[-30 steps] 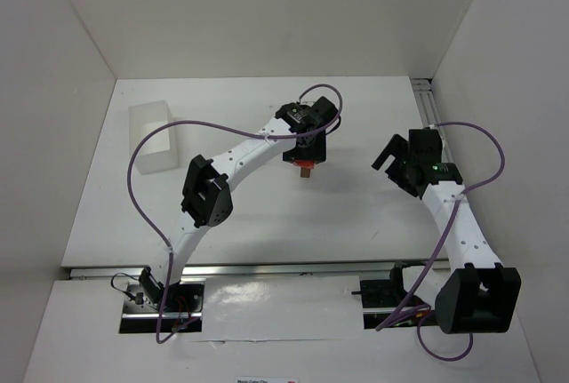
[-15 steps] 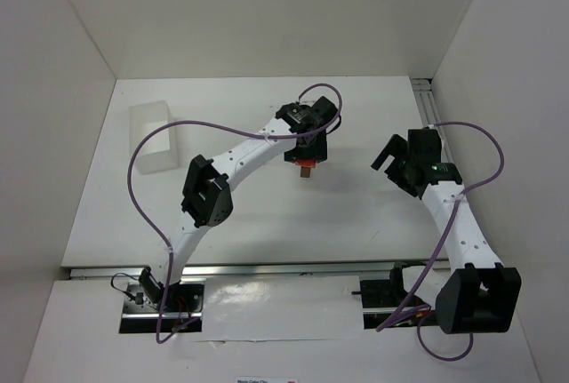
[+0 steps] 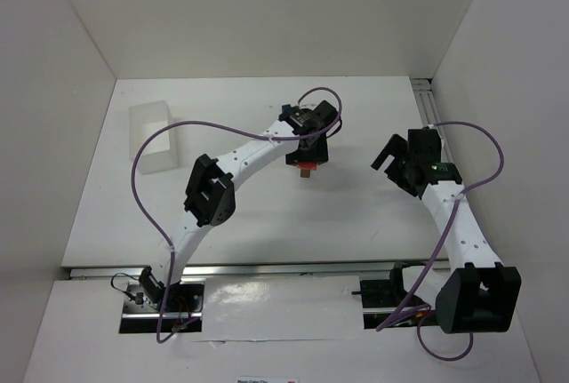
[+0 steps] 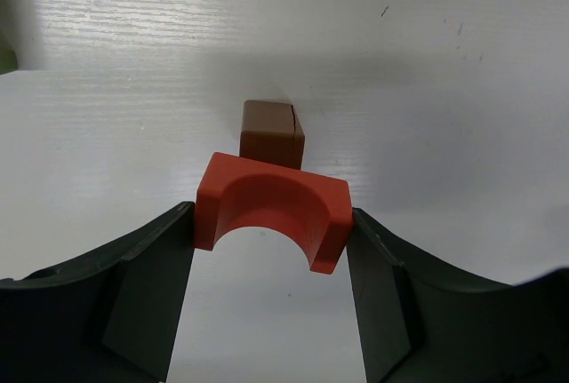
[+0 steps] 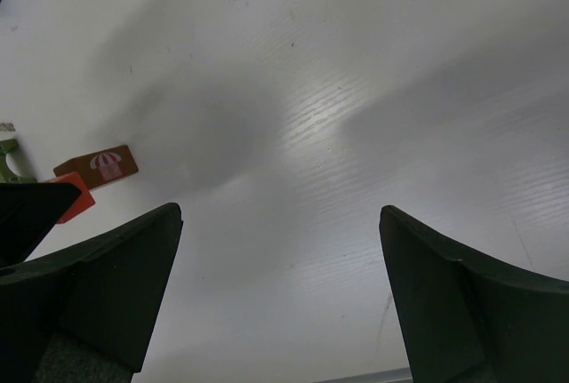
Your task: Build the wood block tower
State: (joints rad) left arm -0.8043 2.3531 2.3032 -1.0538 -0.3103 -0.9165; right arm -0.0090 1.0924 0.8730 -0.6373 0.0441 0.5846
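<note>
Clamping smooth red arch block [image 4: 267, 192] in left tool [image 4: 269, 223]
Holding right tool [image 5: 280, 250] agape over ribbed white surface [image 5: 311, 90]

Right claw [image 5: 280, 212] wide apart above table [image 5: 356, 90], brown-orange block [image 5: 96, 166] at left

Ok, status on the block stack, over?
Left gripper shut on red arch. Arch at brown block, contact unclear. Right gripper open, empty, off to the side. Nothing seen in the way.
</note>
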